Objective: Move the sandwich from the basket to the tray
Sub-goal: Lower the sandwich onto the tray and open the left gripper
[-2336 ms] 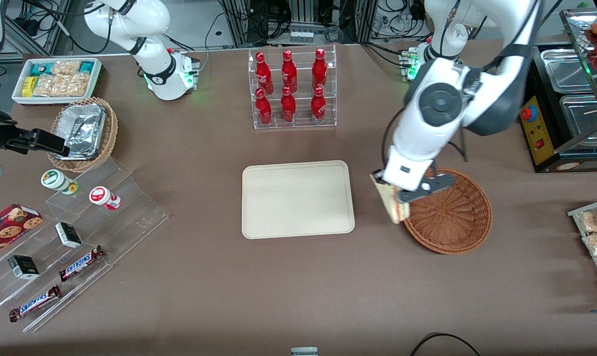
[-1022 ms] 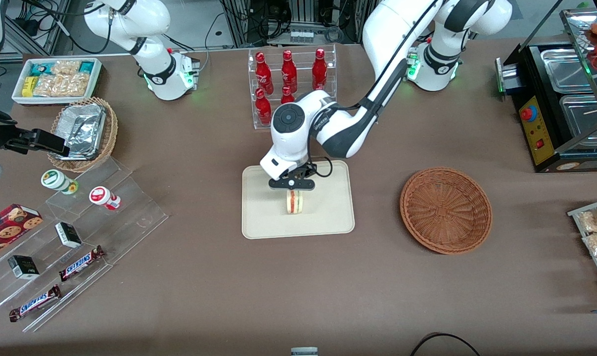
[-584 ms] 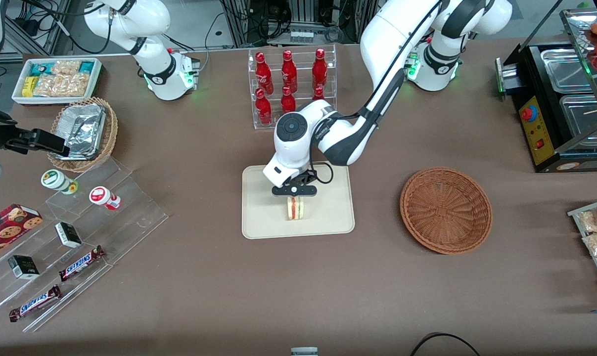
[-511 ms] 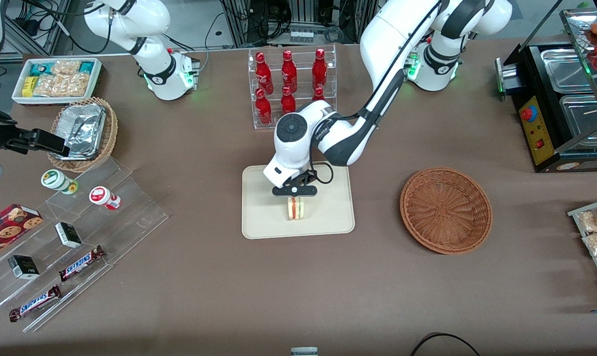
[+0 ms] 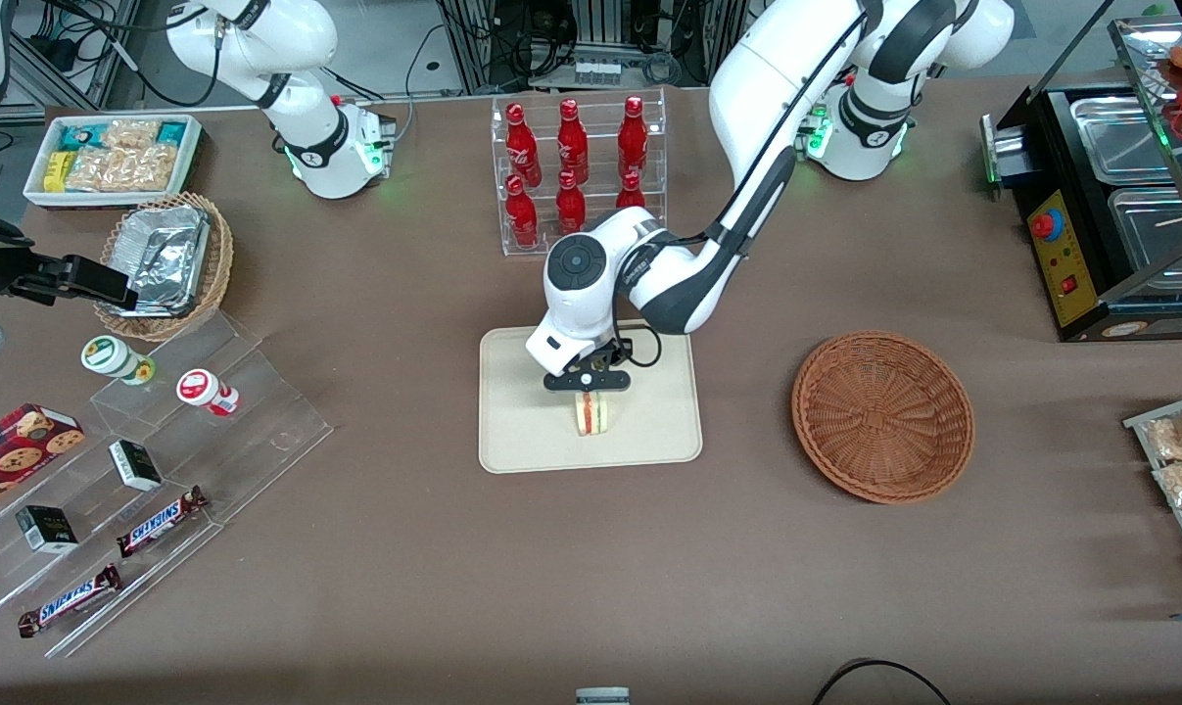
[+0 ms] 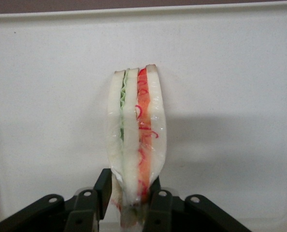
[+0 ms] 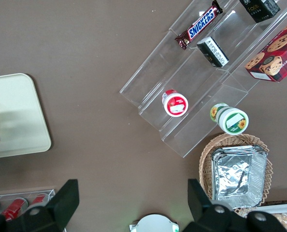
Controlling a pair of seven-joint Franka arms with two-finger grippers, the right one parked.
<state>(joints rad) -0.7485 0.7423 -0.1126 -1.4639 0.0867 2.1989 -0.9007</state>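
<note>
brown table point(image 5: 404, 294): gripper point(image 5: 588, 384) opening around sandwich point(image 5: 591, 415) over tray point(image 5: 522, 431), basket point(image 5: 882, 416) well apart.

My claw point(image 6: 131, 205) is matt black plastic, its fingers point(image 6: 103, 191) opening on either side of the sandwich point(image 6: 136, 140), whose clear wrap shines glossy over soft pale bread. Under it the tray point(image 5: 522, 431) is smooth cream plastic with a dull sheen. The basket point(image 5: 882, 417), off to one side of the tray, is rough woven wicker, reddish-brown. The table itself looks like matt brown cloth. My arm's shell point(image 5: 747, 88) is glossy white plastic.
</note>
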